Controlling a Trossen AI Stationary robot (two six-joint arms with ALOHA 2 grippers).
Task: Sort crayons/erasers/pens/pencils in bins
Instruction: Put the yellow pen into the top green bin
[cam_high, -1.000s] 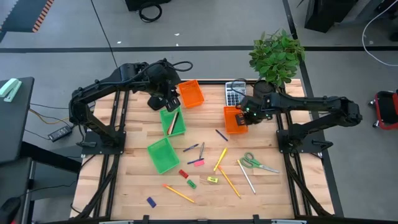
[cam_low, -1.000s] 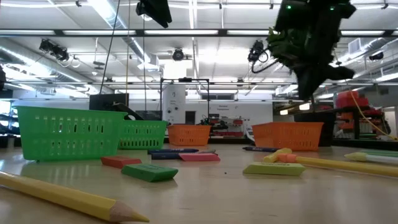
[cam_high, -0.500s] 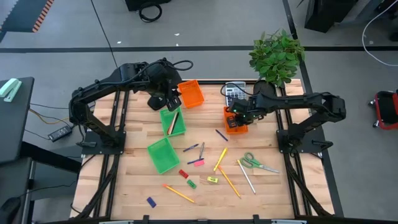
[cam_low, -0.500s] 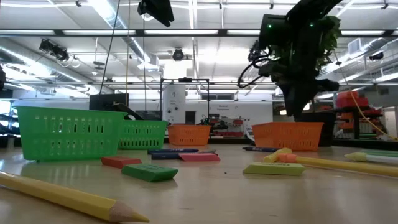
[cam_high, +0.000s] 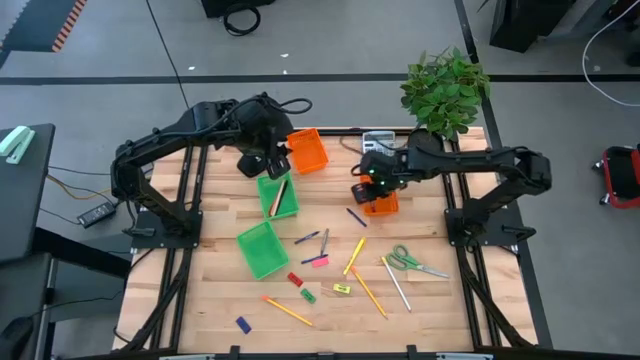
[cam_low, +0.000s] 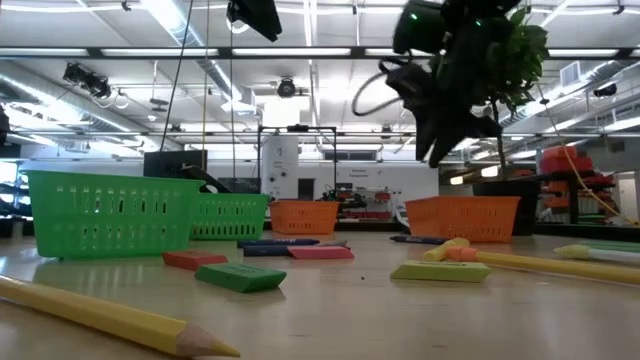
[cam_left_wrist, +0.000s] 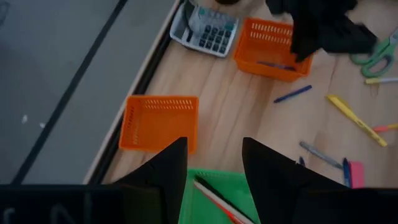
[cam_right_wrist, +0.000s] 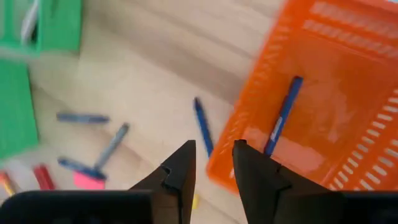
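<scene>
My right gripper (cam_high: 362, 190) (cam_right_wrist: 214, 163) hangs open over the left rim of an orange bin (cam_high: 385, 203), nothing between its fingers. A blue pen (cam_right_wrist: 283, 115) lies flat inside that bin. Another blue pen (cam_right_wrist: 203, 132) lies on the table just beside it. My left gripper (cam_high: 268, 165) (cam_left_wrist: 214, 160) stands open and empty above a green bin (cam_high: 278, 196) that holds pencils (cam_left_wrist: 214, 196). More pens (cam_high: 312, 240), yellow pencils (cam_high: 354, 256) and small erasers (cam_high: 308, 296) lie scattered over the table's middle and near part.
A second orange bin (cam_high: 308, 150) stands at the far edge and a second green bin (cam_high: 262, 248) at mid left. A grey calculator (cam_high: 375, 148) and a potted plant (cam_high: 446, 92) sit at the far right. Green-handled scissors (cam_high: 415, 263) lie at the right.
My right gripper has travelled toward the table's left edge, from above the middle of the orange bin to its left rim, rolling its wrist on the way. My left arm has stayed over the green bin.
</scene>
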